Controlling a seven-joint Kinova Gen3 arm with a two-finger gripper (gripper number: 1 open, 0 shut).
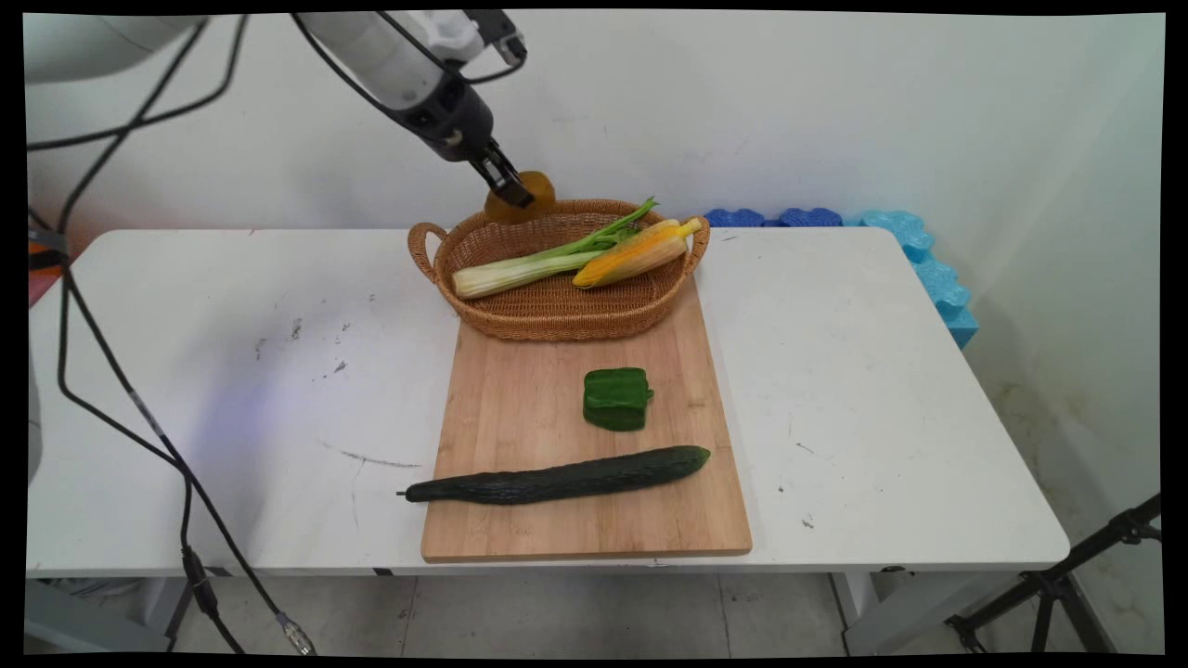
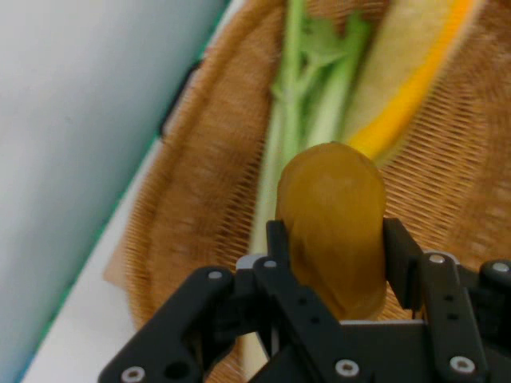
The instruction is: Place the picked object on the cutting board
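Potato: a brownish-yellow potato [image 2: 334, 231] is pinched between the two fingers of the hand [image 1: 516, 194], which press on its sides; it hangs in the air, touching nothing else.
Hand: pressed onto the potato from both sides, with less than half of the potato sticking out beyond the fingertips, which reach about its middle.
Where it is: above the back rim of the basket [image 1: 483, 320], on the wall side of the tabletop [image 1: 882, 390]. In the hand view the basket's woven floor fills the space behind the potato.
Basket: a shallow oval wicker basket with a handle at each end, its front edge resting on the far end of the cutting board [image 1: 520, 408].
In the basket: a celery stalk [image 1: 534, 266] and an ear of corn [image 1: 636, 256] lie side by side, slanted across the floor, the corn's tip resting on the right rim.
Cutting board: a wooden board lying lengthwise toward the near edge of the tabletop.
On the board: a green pepper [image 1: 616, 399] near the middle, and a long cucumber [image 1: 557, 477] lying crosswise nearer the front, its stem end overhanging the left edge.
Behind: blue foam pieces [image 1: 914, 255] at the far right corner, by the wall.
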